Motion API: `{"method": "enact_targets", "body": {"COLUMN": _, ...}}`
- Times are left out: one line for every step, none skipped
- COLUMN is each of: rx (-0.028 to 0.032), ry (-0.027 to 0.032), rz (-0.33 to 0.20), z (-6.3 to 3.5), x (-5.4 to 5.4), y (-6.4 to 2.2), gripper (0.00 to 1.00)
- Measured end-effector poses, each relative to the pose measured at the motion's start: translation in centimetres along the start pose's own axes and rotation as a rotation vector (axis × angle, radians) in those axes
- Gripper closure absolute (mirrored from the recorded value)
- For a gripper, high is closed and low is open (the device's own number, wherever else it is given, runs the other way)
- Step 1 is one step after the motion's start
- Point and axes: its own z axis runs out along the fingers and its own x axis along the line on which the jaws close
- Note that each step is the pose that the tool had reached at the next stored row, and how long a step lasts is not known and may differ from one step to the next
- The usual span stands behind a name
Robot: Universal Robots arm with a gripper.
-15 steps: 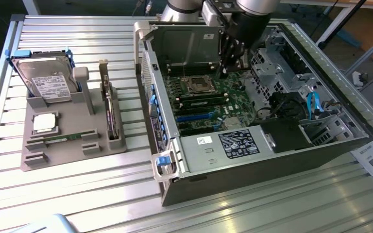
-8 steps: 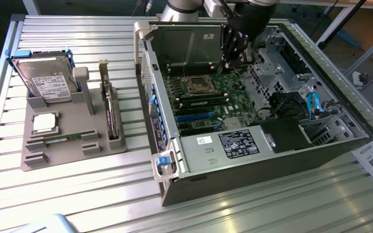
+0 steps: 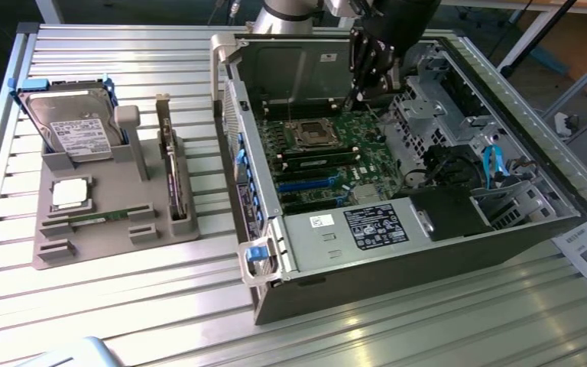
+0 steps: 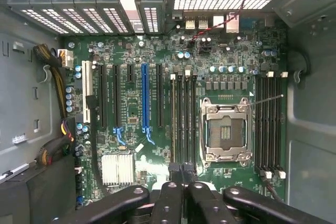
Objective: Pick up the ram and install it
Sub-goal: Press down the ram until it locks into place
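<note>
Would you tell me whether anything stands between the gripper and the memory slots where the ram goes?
Nothing visible does. The shut gripper hangs right over the dark memory slots beside the processor socket. It does not hold the ram.

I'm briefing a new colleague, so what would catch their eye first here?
The open computer case with its green motherboard dominates, on the exterior view's right. The end effector hangs inside it, over the memory slots. At the exterior view's left, a grey holder carries a hard drive.
</note>
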Motion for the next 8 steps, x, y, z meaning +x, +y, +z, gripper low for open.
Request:
{"method": "enact_targets", "body": {"rx": 0.0, "ry": 0.0, "rz": 0.0, "z": 0.0, "x": 0.0, "y": 0.0, "gripper": 0.9}}
{"method": "enact_targets", "body": {"rx": -0.0001, "ry": 0.0001, "rz": 0.0, "z": 0.0, "x": 0.0, "y": 0.0, "gripper": 0.9}}
{"method": "enact_targets", "body": {"rx": 0.0, "ry": 0.0001, "rz": 0.0, "z": 0.0, "x": 0.0, "y": 0.0, "gripper": 0.9}}
{"method": "enact_targets", "body": {"rx": 0.0, "ry": 0.0001, "rz": 0.0, "z": 0.0, "x": 0.0, "y": 0.0, "gripper": 0.9}}
{"method": "enact_targets", "body": {"rx": -0.0001, "ry": 0.0001, "rz": 0.0, "z": 0.0, "x": 0.0, "y": 0.0, "gripper": 0.9}}
{"method": "enact_targets", "body": {"rx": -0.0001, "ry": 0.0002, "rz": 0.0, "z": -0.01, "x": 0.0, "y": 0.0, "gripper": 0.9}}
{"method": "enact_targets", "body": {"rx": 0.0, "ry": 0.0001, "rz": 0.0, "z": 0.0, "x": 0.0, "y": 0.0, "gripper": 0.9}}
{"method": "enact_targets", "body": {"rx": -0.0001, "ry": 0.0, "rz": 0.0, "z": 0.0, "x": 0.0, "y": 0.0, "gripper": 0.9}}
